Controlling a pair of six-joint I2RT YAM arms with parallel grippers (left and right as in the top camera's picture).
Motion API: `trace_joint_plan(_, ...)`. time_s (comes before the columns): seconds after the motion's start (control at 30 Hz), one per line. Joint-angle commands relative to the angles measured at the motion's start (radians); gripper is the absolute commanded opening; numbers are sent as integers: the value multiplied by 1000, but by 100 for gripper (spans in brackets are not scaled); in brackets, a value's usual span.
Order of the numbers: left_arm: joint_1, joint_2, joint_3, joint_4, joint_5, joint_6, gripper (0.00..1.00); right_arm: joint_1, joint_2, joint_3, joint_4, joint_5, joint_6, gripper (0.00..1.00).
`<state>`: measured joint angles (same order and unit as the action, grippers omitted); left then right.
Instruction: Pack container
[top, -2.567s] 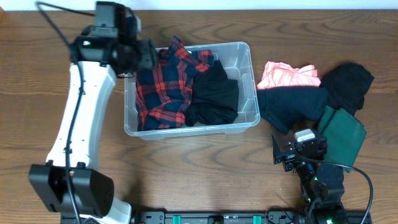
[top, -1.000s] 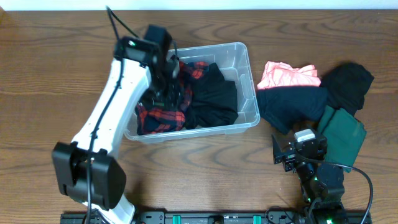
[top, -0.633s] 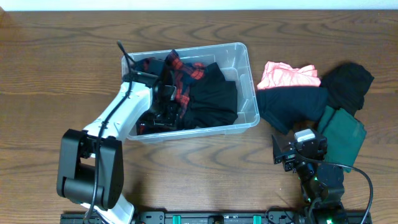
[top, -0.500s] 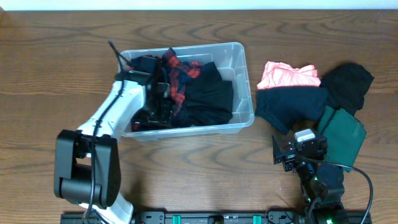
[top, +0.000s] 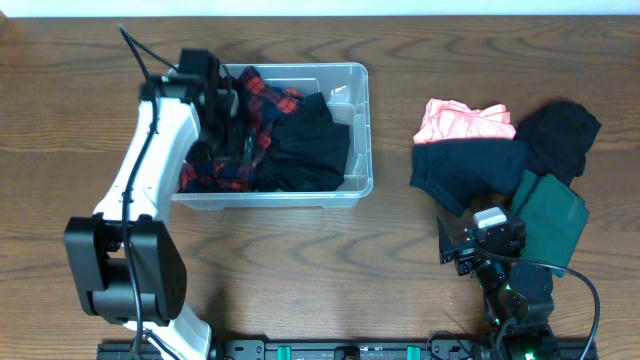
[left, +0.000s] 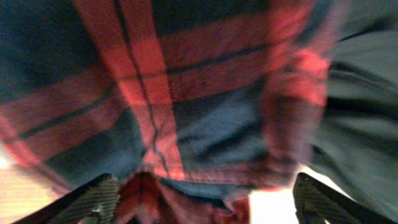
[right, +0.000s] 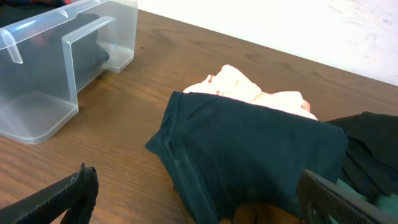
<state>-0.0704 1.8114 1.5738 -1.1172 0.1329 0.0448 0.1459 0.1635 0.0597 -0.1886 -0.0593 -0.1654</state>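
The clear plastic container (top: 361, 130) stands left of the table's middle; its end also shows in the right wrist view (right: 37, 118). It holds a red and navy plaid shirt (top: 258, 100) and a black garment (top: 312, 150). My left gripper (top: 225, 135) is down inside the container's left half. In the left wrist view its fingers (left: 205, 183) are spread wide and open, just above the plaid shirt (left: 186, 93). My right gripper (top: 470, 245) is open and empty, low near the front right, facing a dark navy garment (right: 261, 149).
A pile of clothes lies on the right: a pink garment (top: 465, 120), a dark navy one (top: 465, 170), a black one (top: 560, 135) and a green one (top: 550, 210). Bare wood lies between the container and the pile.
My left arm went down into the container onto the plaid shirt, and the container slid left across the table. The right arm has not moved.
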Motion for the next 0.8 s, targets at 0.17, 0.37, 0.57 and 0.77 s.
trace_joint_plan(0.17,23,-5,412,-166,-19,-40,98,-9,0,-4,1,-4,11,99)
trace_joint_plan(0.37,123,-50,622,-228,-220,-92,98,-9,0,-4,1,-4,11,99)
trace_joint_plan(0.57,325,-137,653,-309,-233,-91,98,-9,0,-4,1,-4,11,99)
trace_joint_plan(0.77,536,-162,653,-423,-250,-91,98,-9,0,-4,1,-4,11,99)
